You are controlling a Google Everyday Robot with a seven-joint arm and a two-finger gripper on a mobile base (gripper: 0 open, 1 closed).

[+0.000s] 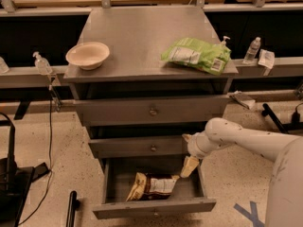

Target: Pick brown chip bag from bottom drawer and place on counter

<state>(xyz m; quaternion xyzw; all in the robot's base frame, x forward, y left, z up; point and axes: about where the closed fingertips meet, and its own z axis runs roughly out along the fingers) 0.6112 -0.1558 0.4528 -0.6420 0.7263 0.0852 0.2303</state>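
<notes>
The brown chip bag [152, 186] lies flat inside the open bottom drawer [154, 208], left of the middle, with its white label facing up. My gripper [189, 167] hangs at the end of the white arm, which reaches in from the right. It sits over the right rear corner of the drawer, just right of the bag and above it, and holds nothing I can see. The grey counter [142, 27] tops the cabinet above.
A cream bowl [87, 55] sits on the counter's left front and a light green bag [196, 55] on its right front. The two upper drawers with knobs [153, 111] are closed. Bottles stand on side ledges. A black stand and cables are on the floor at left.
</notes>
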